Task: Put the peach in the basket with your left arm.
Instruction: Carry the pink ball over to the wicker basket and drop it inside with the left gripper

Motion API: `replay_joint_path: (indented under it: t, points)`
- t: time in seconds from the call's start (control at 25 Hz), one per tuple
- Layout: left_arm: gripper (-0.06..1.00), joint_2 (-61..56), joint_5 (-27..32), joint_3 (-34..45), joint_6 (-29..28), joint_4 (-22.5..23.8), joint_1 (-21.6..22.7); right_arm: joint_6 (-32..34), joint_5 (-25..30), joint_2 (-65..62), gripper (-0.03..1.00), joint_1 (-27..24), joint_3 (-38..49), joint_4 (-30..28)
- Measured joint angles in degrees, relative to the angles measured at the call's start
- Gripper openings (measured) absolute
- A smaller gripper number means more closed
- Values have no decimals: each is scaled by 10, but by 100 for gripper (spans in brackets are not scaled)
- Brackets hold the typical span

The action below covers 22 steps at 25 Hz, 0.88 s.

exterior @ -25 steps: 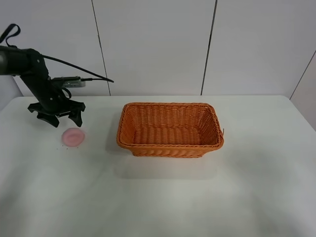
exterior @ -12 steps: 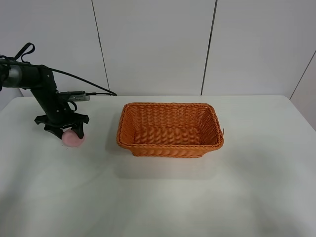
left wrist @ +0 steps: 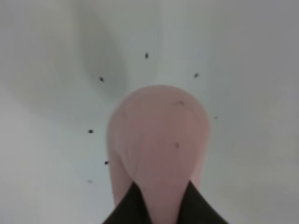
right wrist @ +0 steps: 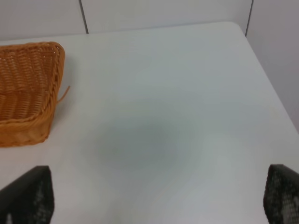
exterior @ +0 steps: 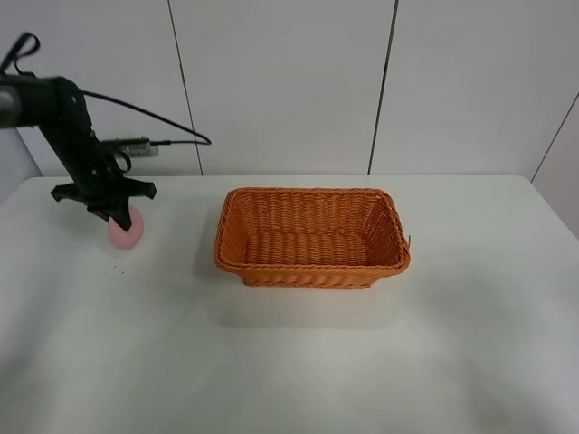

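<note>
Left end effector (exterior: 116,217) holds the peach (exterior: 126,233) aloft, outside the basket (exterior: 312,274).

White table (exterior: 298,362) with basket (exterior: 312,237), possibly specks (left wrist: 101,79)

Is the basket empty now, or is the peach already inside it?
Empty. The basket shows only bare weave inside; the peach is outside it, gripped by the left gripper.

gap: bare table (exterior: 181,298) between peach (exterior: 124,232) and basket (exterior: 308,274) | obstacle: basket wall
</note>
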Motion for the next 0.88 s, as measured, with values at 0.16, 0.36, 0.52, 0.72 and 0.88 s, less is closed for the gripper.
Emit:
replay_joint_path:
  t: [0.16,0.36,0.52,0.72,0.88]
  points:
    - [11,-52,41,-46,-2,0,0,0,0,0,69,0,0,0]
    - [11,-67,77,-73,-16,17,-10,0,0,0,69,0,0,0]
    - [11,-67,97,-96,-31,25,-50,0,0,0,69,0,0,0]
    - [11,-67,103,-133,-31,21,-146,0,0,0,69,0,0,0]
    - [11,-57,88,-155,-46,13,-221,0,0,0,69,0,0,0]
